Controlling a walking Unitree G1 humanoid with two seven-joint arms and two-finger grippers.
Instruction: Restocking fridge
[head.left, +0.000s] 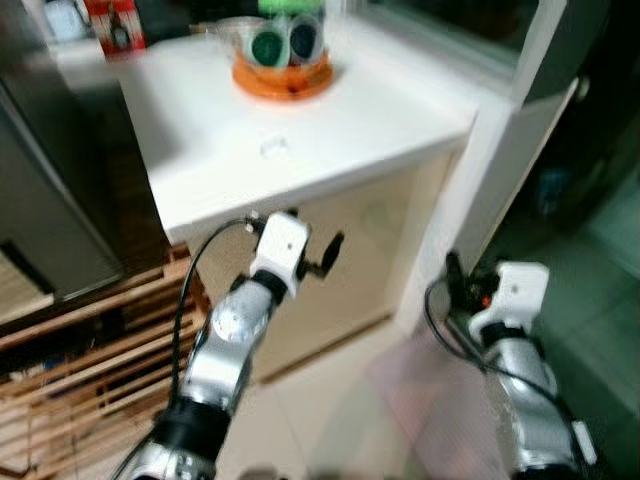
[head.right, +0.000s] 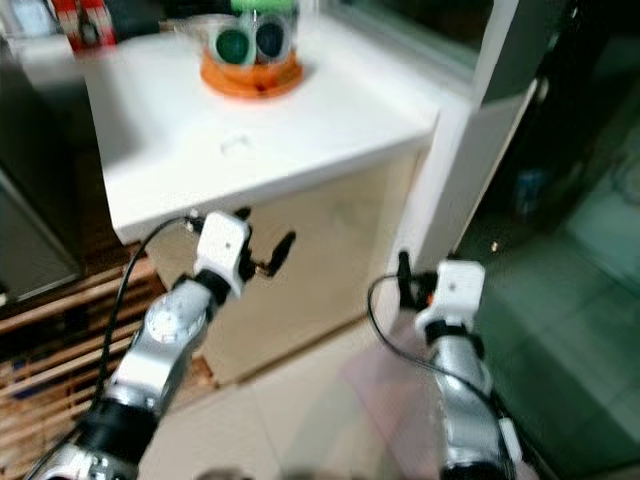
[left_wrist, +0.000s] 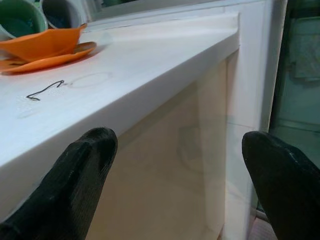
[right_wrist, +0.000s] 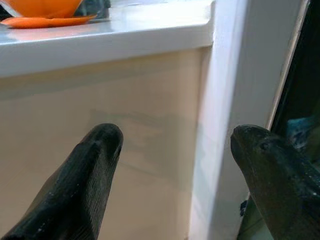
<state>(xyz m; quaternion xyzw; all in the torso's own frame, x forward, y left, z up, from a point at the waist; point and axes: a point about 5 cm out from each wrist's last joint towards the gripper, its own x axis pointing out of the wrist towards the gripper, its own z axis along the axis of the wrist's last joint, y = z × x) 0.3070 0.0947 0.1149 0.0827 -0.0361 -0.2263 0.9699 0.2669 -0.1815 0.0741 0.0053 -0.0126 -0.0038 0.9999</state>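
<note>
Green-lidded cups (head.left: 288, 40) in an orange plastic bowl (head.left: 282, 78) sit far back on the white counter (head.left: 300, 150), above and beyond both empty, spread-fingered grippers; left gripper (head.left: 315, 250) is nearer the bowl than right gripper (head.left: 455, 275).

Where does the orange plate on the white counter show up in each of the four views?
Left eye view: orange plate at top centre, on the white counter.
Right eye view: top, left of centre.
Left wrist view: upper left corner, beyond the left gripper.
Right wrist view: upper left corner, above the right gripper.
Shared landmark: the counter's front edge.
</note>
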